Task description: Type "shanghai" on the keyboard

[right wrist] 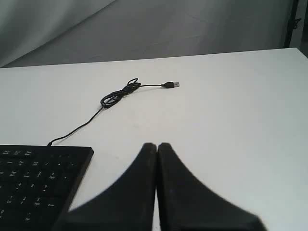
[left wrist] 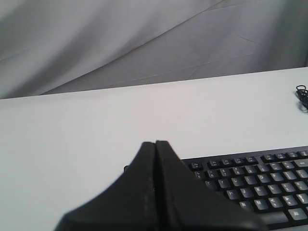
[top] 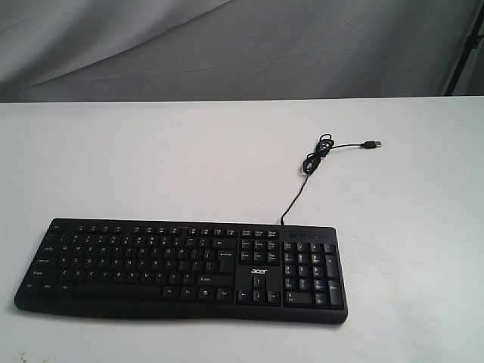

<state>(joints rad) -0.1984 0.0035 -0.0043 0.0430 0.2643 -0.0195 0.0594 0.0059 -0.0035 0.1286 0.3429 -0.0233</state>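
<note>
A black keyboard [top: 181, 268] is seen lying flat on the white table [top: 151, 159], near the table's front edge and left of centre in the exterior view, with its white key legends facing up. The white acer logo [top: 259, 271] is printed between the main keys and the number pad [top: 311, 271]. A thin black cable [top: 291, 203] is led from the keyboard's rear edge across the table to a loose coil [top: 318, 155], and it ends in a USB plug [top: 372, 144] lying unconnected on the surface. A grey cloth [top: 227, 45] is hung behind the table. In the left wrist view the left gripper [left wrist: 155, 144] is shown with its fingers pressed together, over the table by the keyboard's letter-key end. In the right wrist view the right gripper [right wrist: 157, 146] is likewise held closed, its fingers touching, above bare table just beside the number-pad end.
</note>
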